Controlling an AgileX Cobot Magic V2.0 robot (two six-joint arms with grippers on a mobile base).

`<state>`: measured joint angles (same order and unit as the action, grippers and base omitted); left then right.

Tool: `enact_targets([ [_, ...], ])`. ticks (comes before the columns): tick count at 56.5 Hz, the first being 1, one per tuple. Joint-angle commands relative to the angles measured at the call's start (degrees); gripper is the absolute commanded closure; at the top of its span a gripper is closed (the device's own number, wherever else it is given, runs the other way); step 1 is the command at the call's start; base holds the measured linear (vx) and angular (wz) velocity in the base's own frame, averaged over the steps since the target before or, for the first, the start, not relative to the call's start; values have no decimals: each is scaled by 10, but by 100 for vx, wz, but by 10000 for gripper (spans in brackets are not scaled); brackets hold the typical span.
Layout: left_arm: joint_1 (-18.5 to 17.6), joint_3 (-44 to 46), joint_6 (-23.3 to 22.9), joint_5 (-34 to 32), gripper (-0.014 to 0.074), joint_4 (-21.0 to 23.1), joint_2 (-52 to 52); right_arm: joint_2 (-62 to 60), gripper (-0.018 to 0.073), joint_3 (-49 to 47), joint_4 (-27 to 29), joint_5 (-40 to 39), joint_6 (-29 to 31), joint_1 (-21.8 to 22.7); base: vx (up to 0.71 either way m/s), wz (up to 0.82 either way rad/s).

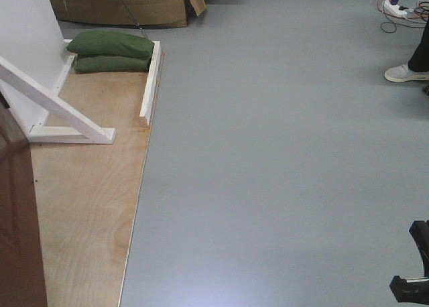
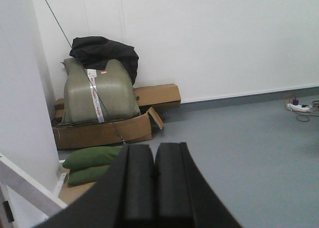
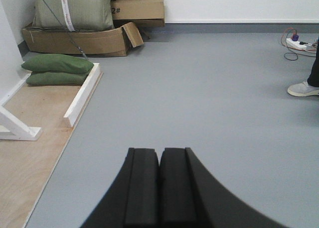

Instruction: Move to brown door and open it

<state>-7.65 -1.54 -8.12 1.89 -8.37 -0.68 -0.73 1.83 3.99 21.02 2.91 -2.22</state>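
I see the brown door (image 1: 19, 240) mainly in the front view. It is a dark, glossy slab at the near left edge, cut off by the frame, and no handle shows. It stands on or just beside a plywood sheet (image 1: 87, 213) that lies flat along the left side of the grey floor (image 1: 281, 153). Just beyond the door a white panel (image 1: 23, 39) rises upright, propped by a slanted white brace (image 1: 57, 106) whose foot rests on the plywood. A white batten (image 1: 151, 82) runs along the plywood's right edge towards the far end. Two green sandbags (image 1: 110, 45) lie there, stacked one on the other between the panel and the batten.

Further back, against the white wall (image 2: 224, 39), an open cardboard box (image 1: 127, 9) holds an olive sack (image 2: 97, 91) with a taped strip down its front. A black bundle of cloth (image 2: 107, 51) sits on top of the sack.

Far right, well apart from the door, I see a pale shoe (image 1: 404, 73) at the frame edge. Beyond it a power strip (image 1: 397, 9) lies among cables.

My left pincer (image 2: 153, 183) has its pads pressed together with nothing between them, and it looks towards the box and the wall. My right pincer (image 3: 159, 188) is also pressed together and holds nothing, over bare floor. Neither one touches the door.
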Motion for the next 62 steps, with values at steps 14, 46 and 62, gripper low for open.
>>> enact_targets([
  [14, -1, 11, -2, -44, 561, 4, -7, -3, 559, 2, -2, -44, 4, 0, 24, -6],
  [46, -1, 11, -2, -44, 561, 4, -7, -3, 559, 2, -2, -44, 4, 0, 7, -1],
  [62, -1, 11, -2, -44, 561, 4, -7, -3, 559, 2, -2, -44, 4, 0, 0, 0],
])
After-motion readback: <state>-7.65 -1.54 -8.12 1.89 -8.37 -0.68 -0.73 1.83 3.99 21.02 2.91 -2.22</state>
